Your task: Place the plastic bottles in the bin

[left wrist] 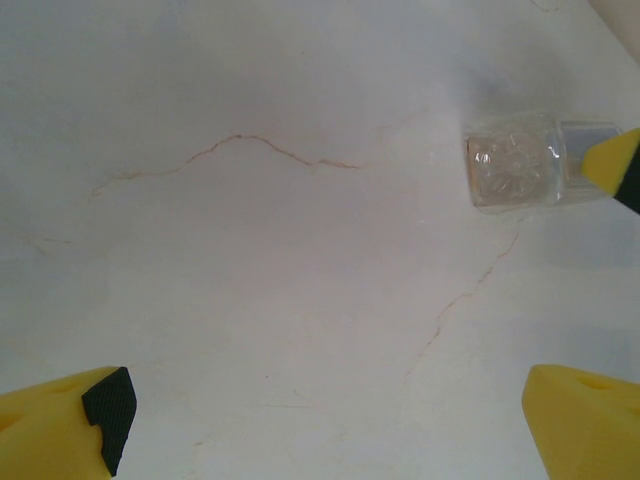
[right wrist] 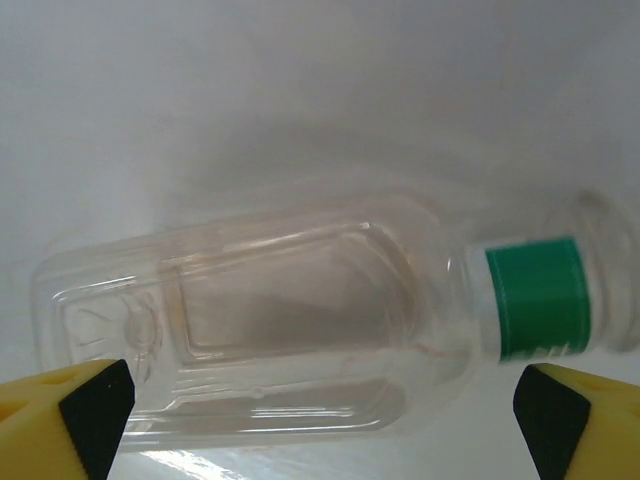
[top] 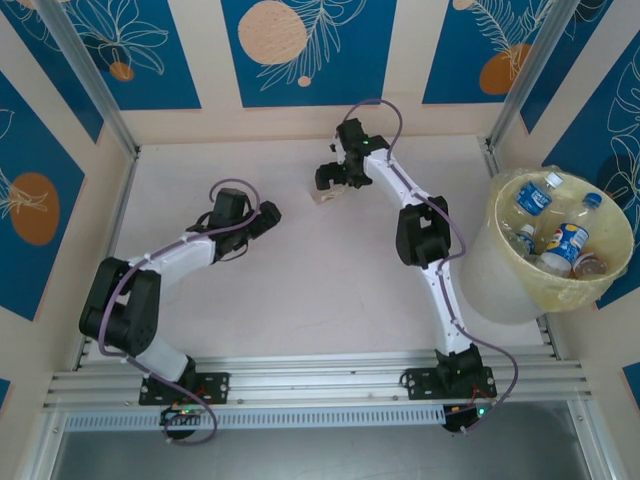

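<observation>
Right gripper (right wrist: 320, 415): fully spread, empty, poised over a green-banded bottle (right wrist: 260, 330) lying on the table (top: 300, 300). My left gripper (left wrist: 320, 425): likewise spread, empty. Several bottles (top: 562, 238) lie in the bin (top: 500, 290); apparently one remains.

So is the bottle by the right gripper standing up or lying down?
Lying down: the bottle rests on its side on the table.

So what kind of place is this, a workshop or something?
Probably a robot test booth: two arms bolted to a rail, a pale table walled by blue patterned panels, and a bin holding plastic bottles.
</observation>
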Motion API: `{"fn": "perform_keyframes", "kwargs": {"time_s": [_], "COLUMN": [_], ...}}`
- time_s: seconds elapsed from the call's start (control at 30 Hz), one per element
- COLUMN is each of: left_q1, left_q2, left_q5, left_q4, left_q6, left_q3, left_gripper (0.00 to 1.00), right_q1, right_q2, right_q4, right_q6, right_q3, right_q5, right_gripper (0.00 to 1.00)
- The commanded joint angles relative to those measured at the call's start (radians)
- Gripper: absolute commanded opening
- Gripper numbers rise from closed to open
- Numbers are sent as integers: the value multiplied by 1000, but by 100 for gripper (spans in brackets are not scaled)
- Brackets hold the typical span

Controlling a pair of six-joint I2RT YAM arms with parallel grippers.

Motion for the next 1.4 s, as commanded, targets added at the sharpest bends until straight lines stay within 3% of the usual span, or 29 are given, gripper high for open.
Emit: {"fn": "perform_keyframes", "kwargs": {"time_s": [0.0,0.1,0.33,0.5,0.63,0.83,0.97,1.07,1.37], "left_q1": [13,14,19,19,18,12,8,8,-4], "left_q2": [30,29,16,51,131,440,629,736,1040], "left_q5": [54,59,76,209,228,411,338,363,606], "left_q4": [24,23,41,109,268,222,33,-36,-96], "left_q6": [-19,-17,16,145,209,329,550,625,480], "left_q3": [8,1,-6,72,127,514,819,969,1352], "left_gripper": [100,100,100,100,100,100,100,100,100], "right_q1": [39,68,71,73,71,35,-3,-33,-61], "right_q2": [-35,-9,-9,-174,-297,-521,-657,-737,-856], "right_q4": [35,32,-8,86,121,324,465,496,534], "right_q6": [178,168,154,121,126,289,390,400,402], "right_q3": [8,30,-19,-240,-372,-670,-855,-940,-1058], "right_q5": [187,317,308,259,228,94,55,61,94], "right_gripper": [99,100,100,99,100,100,100,100,100]}}
